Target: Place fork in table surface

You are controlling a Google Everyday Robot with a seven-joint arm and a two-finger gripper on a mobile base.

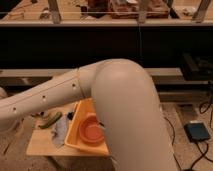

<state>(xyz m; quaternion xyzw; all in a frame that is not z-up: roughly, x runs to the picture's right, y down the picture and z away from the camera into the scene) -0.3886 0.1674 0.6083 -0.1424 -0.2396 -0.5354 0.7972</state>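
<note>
The fork is out of view. The light tan table surface (42, 146) shows at the lower left, under my arm (60, 92). The arm's big white elbow fills the middle of the picture and its forearm runs off the left edge. My gripper is just inside that left edge and mostly hidden; it is shut, and I cannot see whether it holds anything.
A yellow tub (75, 135) holding an orange bowl (91, 131) stands on the table's right half. A green elongated vegetable (50, 120) and a grey cloth (59, 134) lie left of the tub. A dark counter runs behind the table. A blue-grey box (198, 132) with cables sits on the floor at the right.
</note>
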